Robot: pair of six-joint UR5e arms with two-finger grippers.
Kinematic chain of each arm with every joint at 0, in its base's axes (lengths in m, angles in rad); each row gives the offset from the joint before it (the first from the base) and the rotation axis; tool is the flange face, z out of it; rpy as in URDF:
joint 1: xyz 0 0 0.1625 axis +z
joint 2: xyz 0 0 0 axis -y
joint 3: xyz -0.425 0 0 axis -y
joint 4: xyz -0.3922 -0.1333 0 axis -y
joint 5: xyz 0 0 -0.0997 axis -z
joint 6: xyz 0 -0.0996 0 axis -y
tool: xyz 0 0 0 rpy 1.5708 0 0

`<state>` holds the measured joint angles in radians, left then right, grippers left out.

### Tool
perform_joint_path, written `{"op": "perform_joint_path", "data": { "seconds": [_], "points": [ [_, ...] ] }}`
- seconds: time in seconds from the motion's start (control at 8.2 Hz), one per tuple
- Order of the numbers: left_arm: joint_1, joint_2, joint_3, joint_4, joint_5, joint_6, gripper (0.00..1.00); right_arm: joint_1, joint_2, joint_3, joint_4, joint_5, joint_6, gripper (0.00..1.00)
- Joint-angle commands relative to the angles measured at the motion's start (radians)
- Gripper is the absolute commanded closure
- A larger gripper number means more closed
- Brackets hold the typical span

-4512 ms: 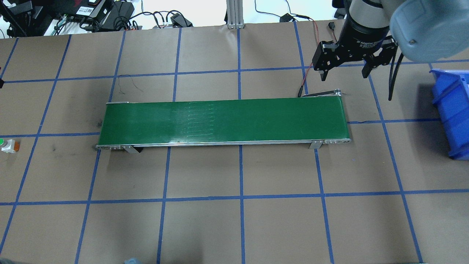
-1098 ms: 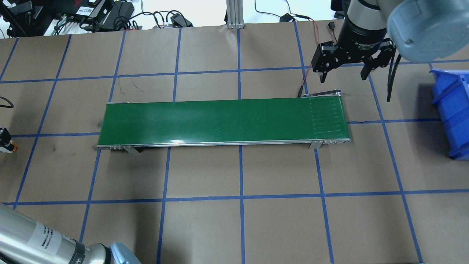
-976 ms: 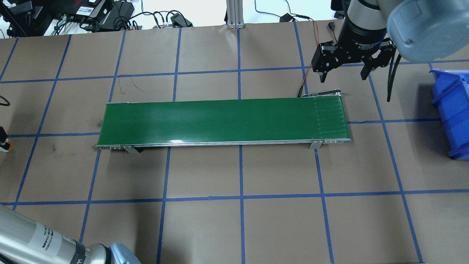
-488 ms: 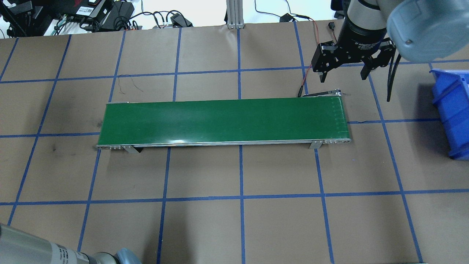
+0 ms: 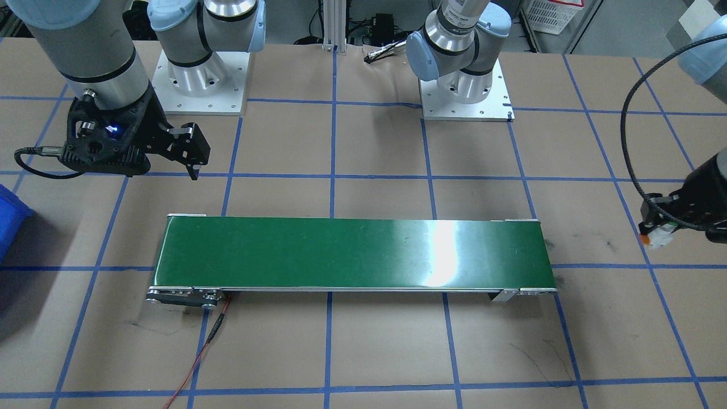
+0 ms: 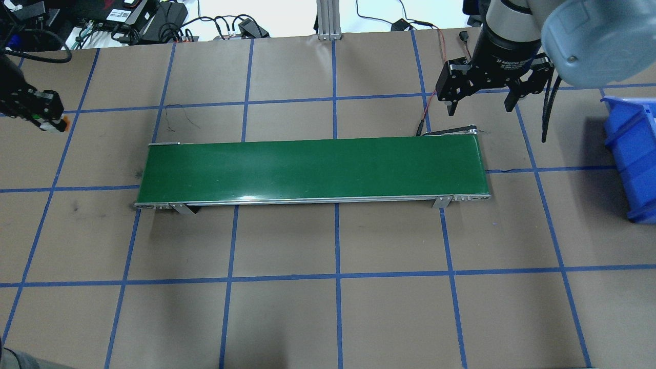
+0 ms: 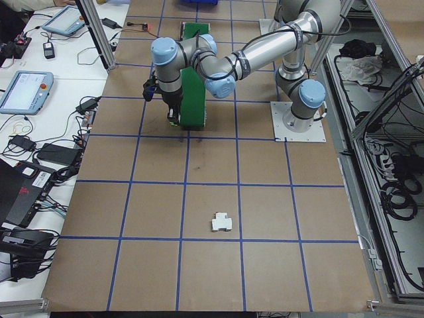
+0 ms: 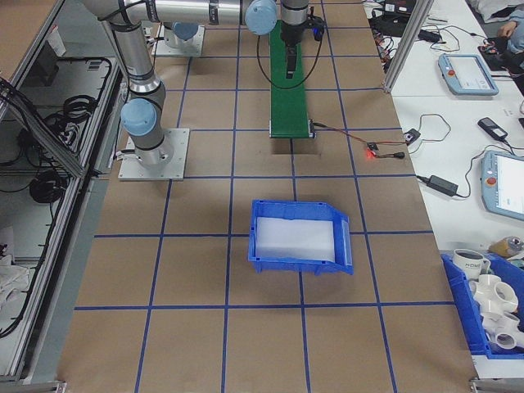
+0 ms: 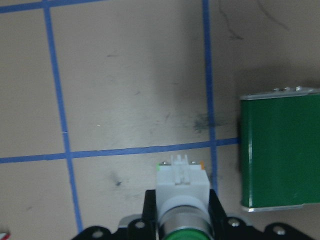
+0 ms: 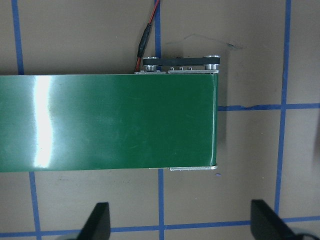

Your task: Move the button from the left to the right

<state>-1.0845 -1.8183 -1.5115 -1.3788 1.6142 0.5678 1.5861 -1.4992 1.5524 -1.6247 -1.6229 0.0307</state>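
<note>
The button (image 9: pixel 182 186), with a green cap, white-grey body and orange base, is held off the table in my left gripper (image 9: pixel 182 207), which is shut on it. In the overhead view that left gripper (image 6: pixel 48 119) hangs at the far left with the button (image 6: pixel 53 124) at its tip, left of and behind the green conveyor belt (image 6: pixel 312 169). The front-facing view shows the button (image 5: pixel 655 238) to the right of the belt (image 5: pixel 352 253). My right gripper (image 6: pixel 480 107) is open and empty, hovering behind the belt's right end (image 10: pixel 107 122).
A blue bin (image 6: pixel 633 154) stands at the table's right end. A red wire (image 5: pixel 199 358) runs from the belt's motor end. A white boxy part (image 7: pixel 222 222) lies on the table at the left end. Cables and devices line the far edge.
The button lay on the table at the far left; my left gripper closed on it, lifted it and carried it toward the back. The belt's faint marks ran off right. The right arm barely moved.
</note>
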Motion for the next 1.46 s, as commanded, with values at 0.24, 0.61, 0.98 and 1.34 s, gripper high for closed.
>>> {"op": "perform_joint_path", "data": {
  "seconds": [0.24, 0.61, 0.98, 1.34],
  "points": [
    [-0.132, -0.018, -0.154, 0.01, -0.06, -0.233, 1.0, 0.0, 0.002, 0.0, 0.003, 0.0, 0.0, 0.0],
    [-0.149, -0.039, -0.233, 0.064, -0.059, -0.249, 1.0, 0.0, 0.002, 0.0, 0.003, 0.0, 0.001, 0.0],
    [-0.189, -0.05, -0.236, 0.095, -0.059, -0.276, 1.0, -0.002, 0.002, 0.0, -0.006, 0.052, -0.002, 0.0],
    [-0.189, -0.082, -0.233, 0.17, -0.054, -0.281, 1.0, -0.003, 0.002, 0.0, -0.001, 0.052, -0.003, 0.0]
  ]
}}
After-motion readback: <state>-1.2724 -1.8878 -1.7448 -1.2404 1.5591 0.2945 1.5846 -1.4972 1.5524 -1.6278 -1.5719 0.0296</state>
